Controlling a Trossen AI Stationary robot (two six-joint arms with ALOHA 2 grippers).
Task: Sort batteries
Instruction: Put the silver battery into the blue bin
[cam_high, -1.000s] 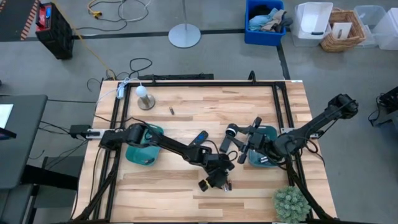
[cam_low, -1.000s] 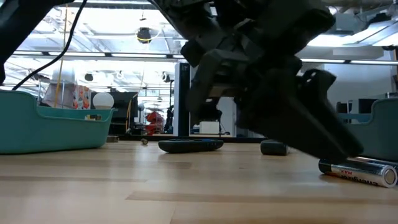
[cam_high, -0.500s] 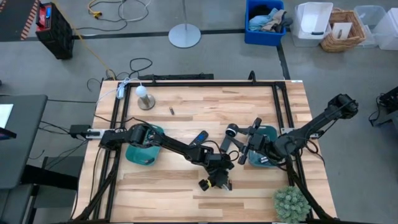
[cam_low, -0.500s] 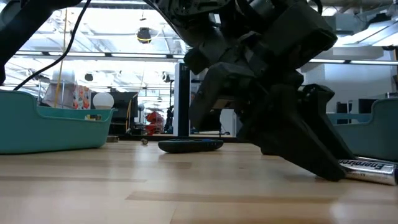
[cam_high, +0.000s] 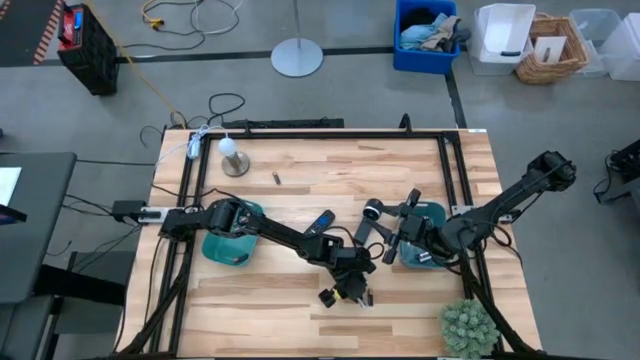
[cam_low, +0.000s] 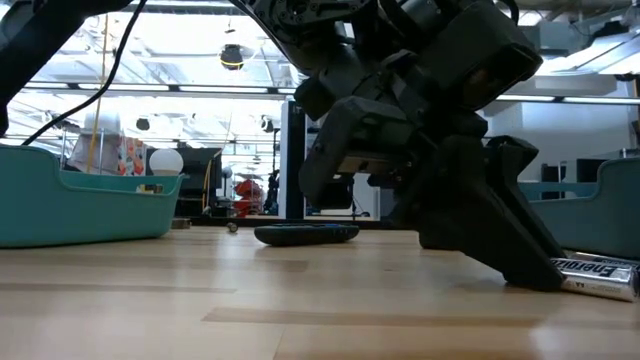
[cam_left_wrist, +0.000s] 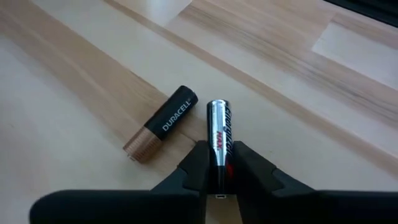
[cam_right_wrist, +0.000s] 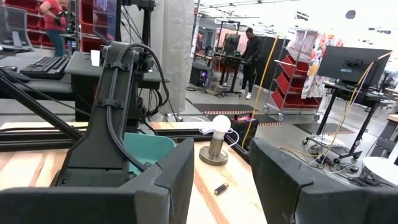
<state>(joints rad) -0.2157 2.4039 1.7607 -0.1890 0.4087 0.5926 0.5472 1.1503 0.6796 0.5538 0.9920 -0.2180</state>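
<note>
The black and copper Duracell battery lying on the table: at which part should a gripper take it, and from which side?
Grip the Duracell battery at mid-length across its round body, descending from above: it lies flat on the wooden table. Its far flank is free; the silver battery in the left gripper crowds its black end.

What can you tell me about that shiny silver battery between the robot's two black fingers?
The silver battery is a slim metallic cylinder with a black and red label reading Energizer. It lies flat on the pale wooden table, one end tucked between the fingers of the left gripper, which close in on both its sides. A black and copper Duracell battery lies just beside it, apart. In the low view its labelled end sticks out past the gripper.
</note>
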